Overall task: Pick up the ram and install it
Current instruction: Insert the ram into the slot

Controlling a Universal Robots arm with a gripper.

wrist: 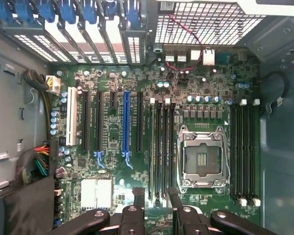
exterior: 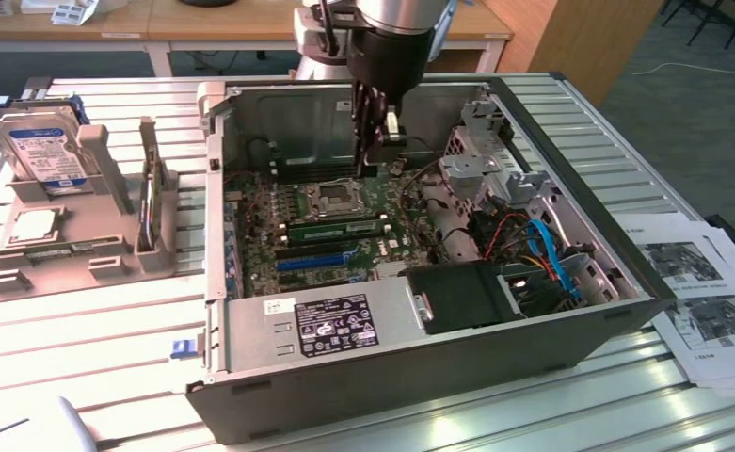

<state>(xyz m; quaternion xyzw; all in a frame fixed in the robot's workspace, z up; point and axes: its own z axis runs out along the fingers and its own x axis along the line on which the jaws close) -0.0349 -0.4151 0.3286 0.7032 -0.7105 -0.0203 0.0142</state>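
While end effector hangs wide open, empty, ram sits slotted on motherboard inside case.

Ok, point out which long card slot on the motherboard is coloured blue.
The blue slot mid-row: black slots flank it, and the white slot at the end sits by the cables.

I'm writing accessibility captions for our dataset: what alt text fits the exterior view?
A robot arm's open pincer hangs inside an open computer case, above the motherboard. A hard drive stands in a grey holder at the exterior view's left.
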